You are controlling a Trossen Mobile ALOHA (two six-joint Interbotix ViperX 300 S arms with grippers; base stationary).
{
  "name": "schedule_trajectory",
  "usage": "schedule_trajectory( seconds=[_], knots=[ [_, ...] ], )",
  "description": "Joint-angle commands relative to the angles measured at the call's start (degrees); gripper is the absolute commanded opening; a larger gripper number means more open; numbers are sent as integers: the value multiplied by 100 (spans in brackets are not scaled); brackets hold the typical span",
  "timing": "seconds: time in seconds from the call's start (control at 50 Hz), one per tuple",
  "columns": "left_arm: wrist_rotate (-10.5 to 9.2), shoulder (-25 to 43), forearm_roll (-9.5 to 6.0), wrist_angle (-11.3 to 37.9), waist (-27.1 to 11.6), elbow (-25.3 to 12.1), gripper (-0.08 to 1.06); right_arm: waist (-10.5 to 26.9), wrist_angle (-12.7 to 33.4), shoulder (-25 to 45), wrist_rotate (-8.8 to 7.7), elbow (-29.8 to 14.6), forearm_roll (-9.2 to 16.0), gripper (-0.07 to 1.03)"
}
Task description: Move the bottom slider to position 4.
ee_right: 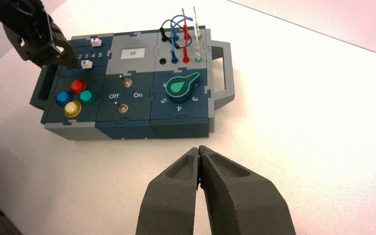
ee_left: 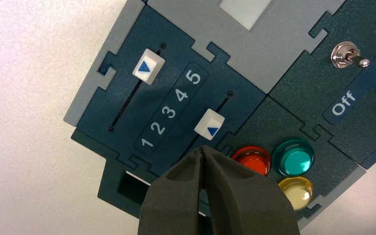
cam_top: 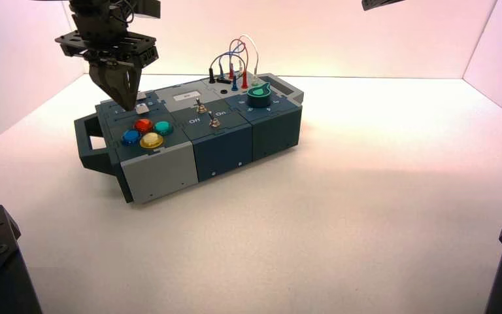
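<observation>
The bottom slider's white knob (ee_left: 209, 124) sits on its track next to the row of numerals 1-5, about level with the 3 and the numeral 4 (ee_left: 181, 95). The twin white knob (ee_left: 148, 66) is near the 5 end of the other track. My left gripper (ee_left: 203, 149) is shut and empty. Its tips hover just short of the bottom slider's knob, on the low-number side. In the high view it (cam_top: 127, 103) hangs over the box's left end. My right gripper (ee_right: 199, 149) is shut and empty, above the table in front of the box.
Red (ee_left: 251, 159), teal (ee_left: 293, 156) and yellow (ee_left: 296, 192) buttons lie close beside my left fingertips; a blue one (cam_top: 131, 137) shows in the high view. Toggle switches (ee_left: 347, 55), a green knob (cam_top: 259, 95) and plugged wires (cam_top: 235, 65) lie further right on the box.
</observation>
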Motion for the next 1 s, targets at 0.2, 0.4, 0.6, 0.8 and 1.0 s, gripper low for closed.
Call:
schedule_trajectory(
  seconds=[0.2,0.4,0.6,0.8,1.0],
  knots=[
    [35,9,9,-18,26,-158,-3,0,-62,-9,0,-176,0,-2],
    [35,9,9,-18,35,-193,-3,0,-62,-9,0,-176,-9,-2],
    [35,9,18,-18,35,-264,-3,0,-70,-9,0,-185,-9,-2],
    [44,9,9,-18,26,-272,-3,0,-70,-9,0,-185,-9,-2],
    [44,9,9,-9,26,-272,-3,0,-70,-18,0,-193,-9,-2]
  ],
)
